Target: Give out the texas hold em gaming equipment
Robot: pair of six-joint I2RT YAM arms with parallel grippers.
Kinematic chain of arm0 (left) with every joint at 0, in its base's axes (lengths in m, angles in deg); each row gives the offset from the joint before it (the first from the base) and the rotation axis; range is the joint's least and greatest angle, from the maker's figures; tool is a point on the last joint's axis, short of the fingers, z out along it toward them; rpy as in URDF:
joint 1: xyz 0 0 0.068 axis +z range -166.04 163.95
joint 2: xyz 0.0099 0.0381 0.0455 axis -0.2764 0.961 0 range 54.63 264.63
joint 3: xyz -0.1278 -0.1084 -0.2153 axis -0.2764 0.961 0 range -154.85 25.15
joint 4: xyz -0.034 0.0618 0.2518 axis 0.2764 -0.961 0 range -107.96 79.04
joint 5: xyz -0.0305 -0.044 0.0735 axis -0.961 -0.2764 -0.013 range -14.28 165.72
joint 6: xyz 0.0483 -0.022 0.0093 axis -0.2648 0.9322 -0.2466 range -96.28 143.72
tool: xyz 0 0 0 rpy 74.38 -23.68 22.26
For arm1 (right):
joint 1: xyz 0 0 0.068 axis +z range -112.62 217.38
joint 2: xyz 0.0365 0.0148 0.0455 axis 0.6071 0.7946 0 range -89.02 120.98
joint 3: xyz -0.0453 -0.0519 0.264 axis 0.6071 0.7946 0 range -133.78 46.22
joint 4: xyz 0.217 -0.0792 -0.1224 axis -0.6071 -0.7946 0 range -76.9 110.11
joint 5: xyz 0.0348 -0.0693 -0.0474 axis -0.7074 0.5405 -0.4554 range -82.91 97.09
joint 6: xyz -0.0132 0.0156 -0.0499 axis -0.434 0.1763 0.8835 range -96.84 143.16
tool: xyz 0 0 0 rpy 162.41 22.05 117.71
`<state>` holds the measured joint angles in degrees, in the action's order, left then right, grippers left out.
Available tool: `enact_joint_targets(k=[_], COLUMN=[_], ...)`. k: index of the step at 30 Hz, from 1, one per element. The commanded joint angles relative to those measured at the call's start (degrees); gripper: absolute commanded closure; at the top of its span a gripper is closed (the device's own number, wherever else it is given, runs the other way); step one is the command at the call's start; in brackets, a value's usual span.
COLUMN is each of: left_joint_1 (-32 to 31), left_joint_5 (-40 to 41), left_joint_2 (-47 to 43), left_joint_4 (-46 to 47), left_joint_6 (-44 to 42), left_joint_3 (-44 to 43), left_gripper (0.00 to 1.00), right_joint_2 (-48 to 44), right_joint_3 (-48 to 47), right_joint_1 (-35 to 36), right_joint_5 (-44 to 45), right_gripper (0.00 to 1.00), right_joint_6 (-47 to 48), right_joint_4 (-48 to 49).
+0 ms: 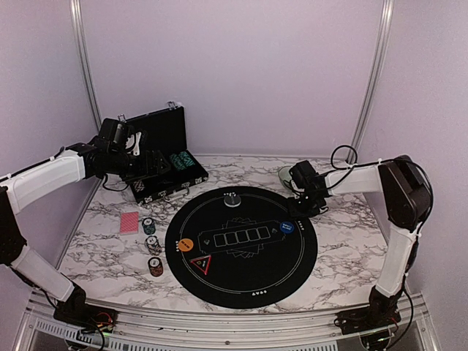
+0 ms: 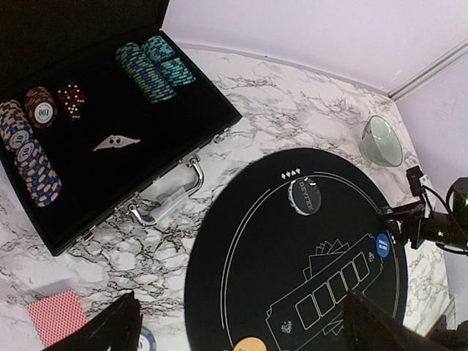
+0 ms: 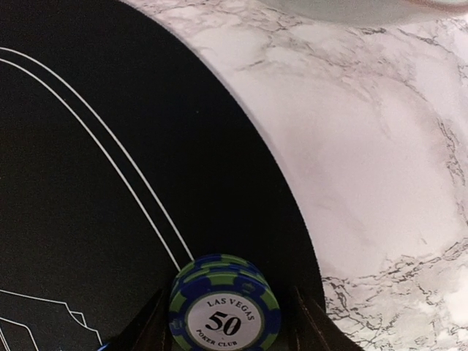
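Green-blue chip stack — bottom cut off, mat beneath

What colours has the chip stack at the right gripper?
The chip stack is blue-and-green striped, white centre; clearest in right wrist view.

Mat ctr open; case blocks far-L; chip stacks crowd mat's L edge.

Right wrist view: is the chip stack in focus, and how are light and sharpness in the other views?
Right wrist view: the green and blue poker chip stack is sharp, its printed label readable, no glare; left wrist view: the open black hard case swallows light, its lining without detail; top external view: even, lilac-tinted light, soft shadows, the round black playing mat slightly soft.
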<state>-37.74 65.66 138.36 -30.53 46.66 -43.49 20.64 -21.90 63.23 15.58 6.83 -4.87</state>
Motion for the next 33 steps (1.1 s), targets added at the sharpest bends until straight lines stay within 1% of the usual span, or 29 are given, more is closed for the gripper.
enact_joint_targets(k=[1, 5, 10, 20, 27, 33], left_joint_1=[0.3, 0.3, 0.3, 0.3, 0.2, 0.3], left_joint_5=[-0.4, -0.4, -0.6, -0.7, -0.1, 0.5], left_joint_2=[0.4, 0.2, 0.2, -0.6, -1.5, -2.1], left_joint_4=[-0.3, -0.2, -0.2, -0.3, -0.9, -2.6], left_joint_6=[-0.9, -1.0, -1.3, -1.4, -1.2, -1.0], left_joint_3=[-1.1, -1.1, -1.0, -0.7, -0.1, 0.5], left_gripper=[0.03, 0.02, 0.01, 0.01, 0.01, 0.01], right_joint_2=[2.8, 2.9, 1.8, -2.6, -5.7, -9.8], right_joint_3=[0.3, -0.5, -0.6, -0.4, -0.3, 0.3], right_joint_1=[-1.1, -0.8, -0.7, -0.2, 0.0, 0.1], right_joint_5=[1.5, 1.4, 0.1, -3.2, -3.8, -1.7], right_gripper=[0.47, 0.44, 0.37, 0.28, 0.25, 0.24], right_joint_6=[0.4, 0.3, 0.0, -0.8, -1.2, -1.5], right_joint_4=[-8.0, -8.3, -7.5, -4.8, -3.9, -4.1])
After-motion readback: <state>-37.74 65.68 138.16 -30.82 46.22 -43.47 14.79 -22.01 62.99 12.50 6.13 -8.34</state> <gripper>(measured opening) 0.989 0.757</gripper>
